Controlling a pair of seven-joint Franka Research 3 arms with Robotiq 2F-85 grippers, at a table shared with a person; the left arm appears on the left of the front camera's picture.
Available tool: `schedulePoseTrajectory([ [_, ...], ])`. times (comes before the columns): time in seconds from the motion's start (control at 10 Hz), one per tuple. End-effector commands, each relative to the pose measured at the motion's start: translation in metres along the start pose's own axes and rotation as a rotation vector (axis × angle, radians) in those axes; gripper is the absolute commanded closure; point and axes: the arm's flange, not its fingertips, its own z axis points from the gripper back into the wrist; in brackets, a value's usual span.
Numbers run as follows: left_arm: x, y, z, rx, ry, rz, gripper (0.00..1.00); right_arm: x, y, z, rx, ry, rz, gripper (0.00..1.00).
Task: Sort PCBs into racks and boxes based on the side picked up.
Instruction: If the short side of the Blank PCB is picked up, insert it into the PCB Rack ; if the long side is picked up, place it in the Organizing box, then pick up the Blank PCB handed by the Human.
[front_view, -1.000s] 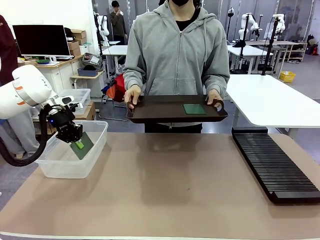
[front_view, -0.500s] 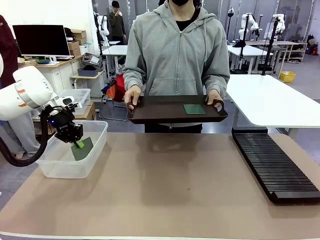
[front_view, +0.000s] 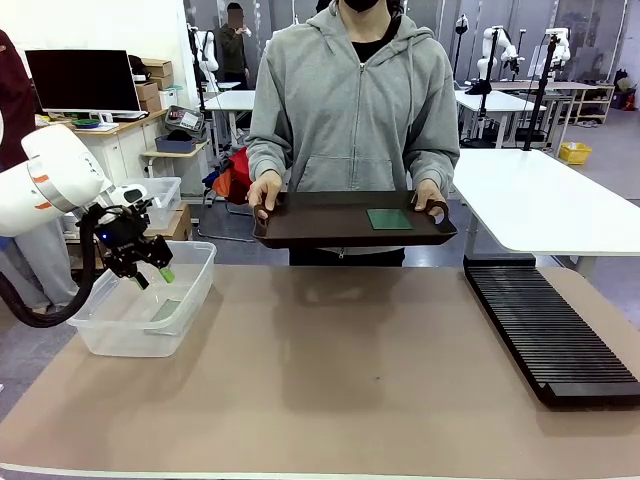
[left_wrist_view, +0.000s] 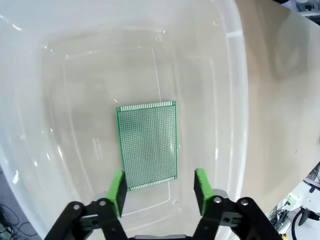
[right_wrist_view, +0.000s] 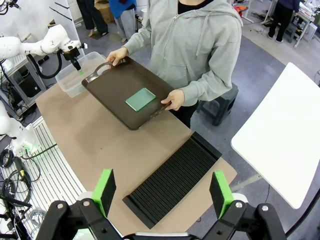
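– So, which step are you on with the sorting run?

– Honestly, I'd call it the tail end of the box half. From my seat the left claw (front_view: 152, 277) hangs over the tub (front_view: 130, 340) at the left end of the bench (front_view: 330, 380), fingers spread apart with nothing between them. The tub PCB (left_wrist_view: 147, 145) lies flat on the tub floor, right below the claw in the left wrist view and clear of the pads. That one reads as sorted to me.

– And the other board?

– The tray PCB (front_view: 389, 218) sits flat on the dark tray (front_view: 320, 228), toward its right half. The person holds that tray up by both handles at the far side. The rack (front_view: 550, 330) on the right of the bench has nothing in its slots that I can make out. My right claw (right_wrist_view: 164, 192) is wide open too, empty, looking down on the scene from high up.

– Next move?

– My guess: lift the left claw straight out of the tub without clipping the rim, then send an arm for the tray PCB. It's thin and lies flat, so the pinch has to catch an edge, and the tray is hand-held, so it may wobble. I can't tell which side faces up, so tub or rack is still an open call.
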Motion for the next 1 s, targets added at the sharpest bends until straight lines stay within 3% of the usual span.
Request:
schedulePoseTrajectory([
  [0.0,-0.005,-0.004,0.017,0.014,-0.056,0.013,0.12,-0.001,0.003,-0.001,0.018,-0.006,0.004,0.0],
  [0.3,-0.009,-0.009,0.028,-0.02,-0.089,0.041,0.08,-0.001,0.003,-0.001,0.018,-0.006,0.004,0.0],
  [0.4,0.0,-0.005,0.028,0.008,-0.052,-0.005,0.08,-0.001,0.003,-0.001,0.018,-0.006,0.004,0.0],
  [0.9,0.0,-0.005,0.028,0.008,-0.052,-0.005,0.08,-0.001,0.003,-0.001,0.018,-0.006,0.004,0.0],
])
